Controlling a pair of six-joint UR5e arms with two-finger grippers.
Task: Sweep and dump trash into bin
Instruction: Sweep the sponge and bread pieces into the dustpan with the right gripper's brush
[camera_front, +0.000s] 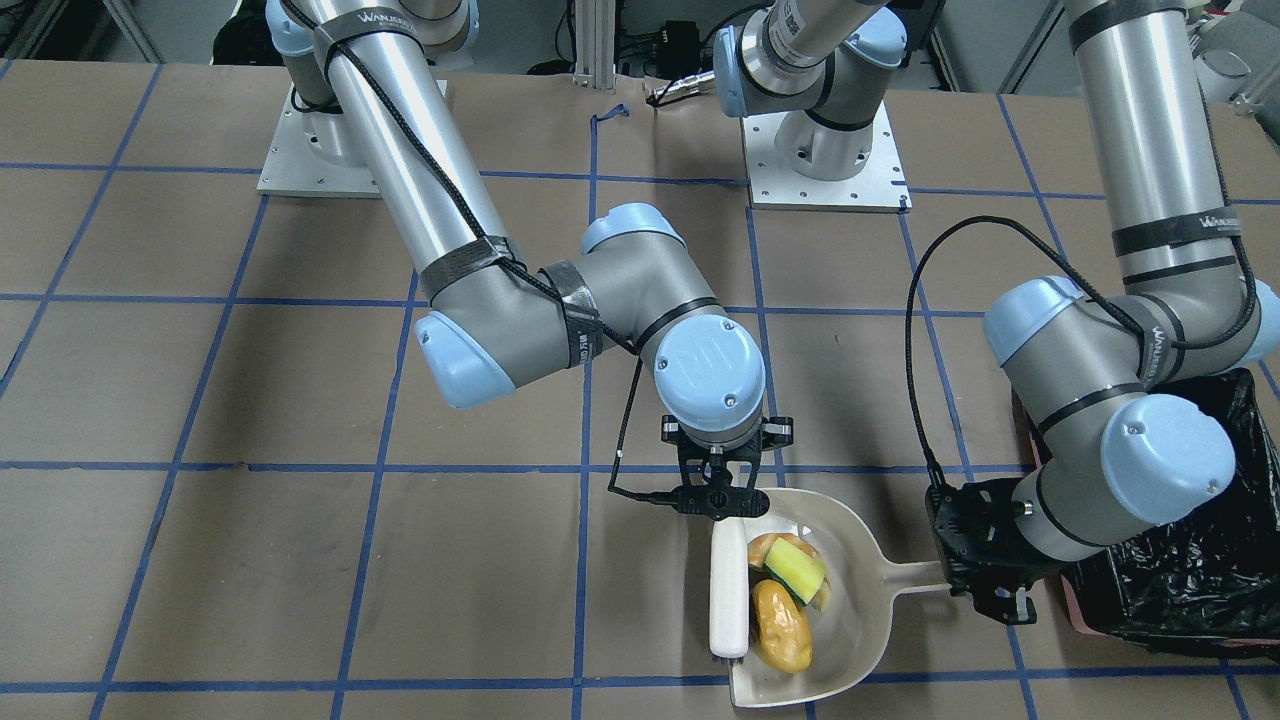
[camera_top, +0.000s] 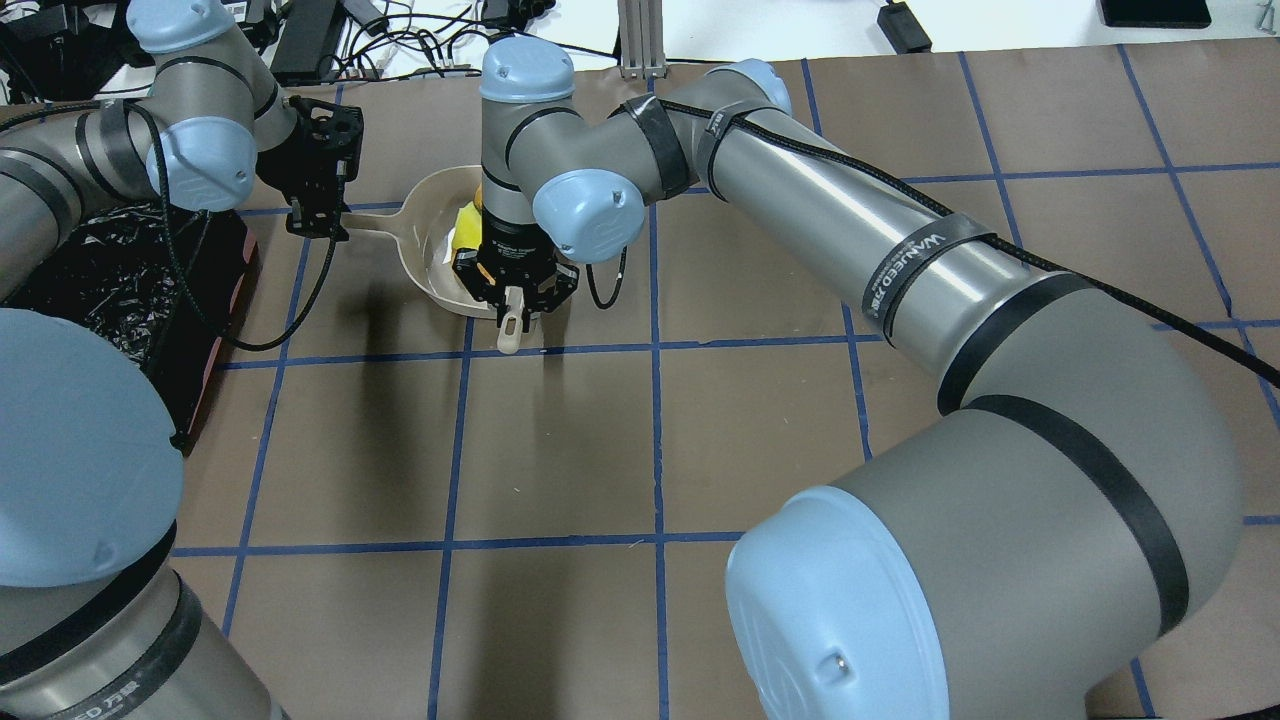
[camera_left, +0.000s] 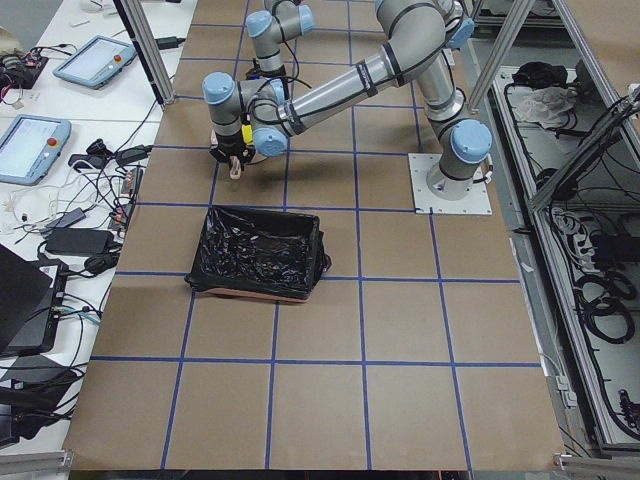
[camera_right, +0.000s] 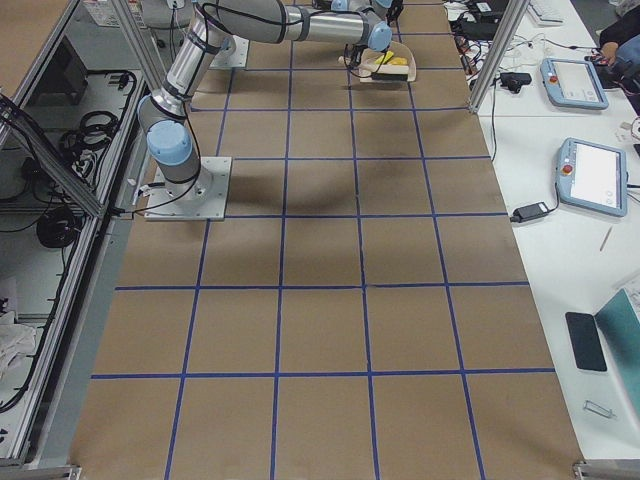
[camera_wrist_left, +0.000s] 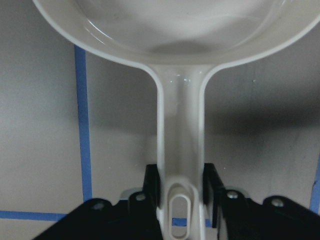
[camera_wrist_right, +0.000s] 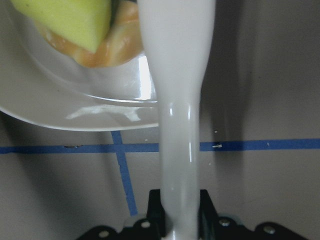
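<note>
While your left gripper (camera_wrist_left: 181, 200) squeezes the end of the cream dustpan's (camera_front: 865, 590) thin handle, your right gripper (camera_wrist_right: 180, 212) is clamped tight on the handle of the white brush (camera_front: 729, 590). You can see all 3 bits of trash lying inside the pan. The shiny golden-brown roll (camera_front: 782, 625) sits just beside the brush. The yellow sponge (camera_front: 795, 568) lies tilted on top of the pale pastry (camera_front: 762, 547). The brush lies along the pan's edge across from its handle. The bin (camera_front: 1190, 590), lined with crinkly black plastic, stands just beside your left gripper on the brown table (camera_front: 300, 500) with blue lines.
</note>
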